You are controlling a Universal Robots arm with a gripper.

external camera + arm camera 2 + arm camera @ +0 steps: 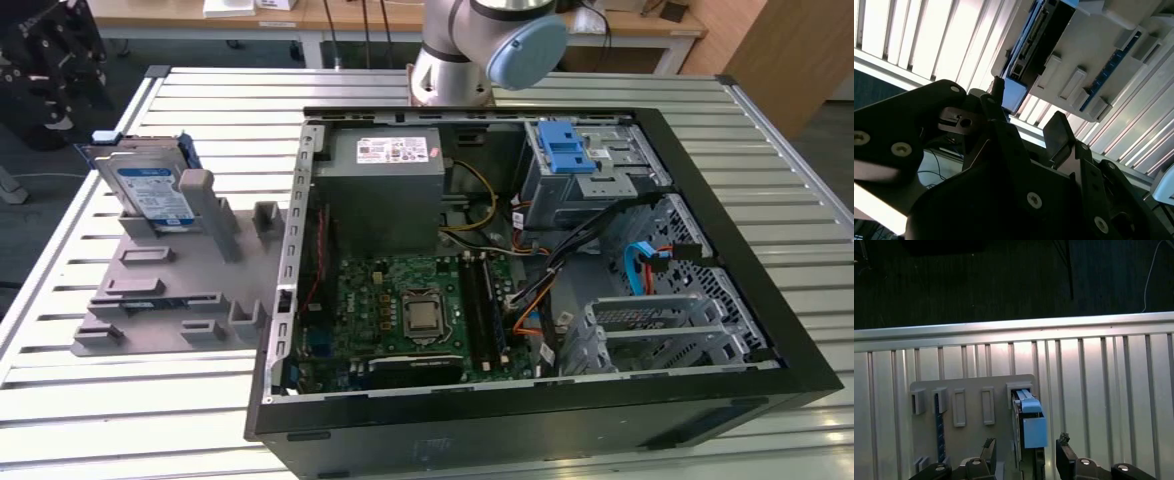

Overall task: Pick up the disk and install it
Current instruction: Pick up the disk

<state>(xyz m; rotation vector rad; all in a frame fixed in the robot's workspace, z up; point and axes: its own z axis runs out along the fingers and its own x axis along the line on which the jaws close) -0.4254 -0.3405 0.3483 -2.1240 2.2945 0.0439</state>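
1. Exterior view: the disk (150, 188) stands on edge in the grey holder (174, 275) on the tabletop (80, 400). It is well apart from the open computer case (534, 430) on the exterior view's right. My worry is the carry into the case. Cables (577, 245) crowd its inside, and I judge that a tilted disk could snag them.
2. Second wrist view: the pincer (1026, 107) is spread and holds nothing, with its fingers (1056, 127) short of the disk (1034, 40). One finger looks nearer the blue end than the other. Closing off-centre could shove the disk sideways in its slot rather than clamp it.
3. First wrist view: the disk (1030, 427) lines up between the parted fingers (988, 446), with the holder (974, 390) beneath. I cannot tell how far above it the tips are. The holder's walls hug the disk, so a skewed descent could strike them. A shallow grip on the plastic rail might also slip.
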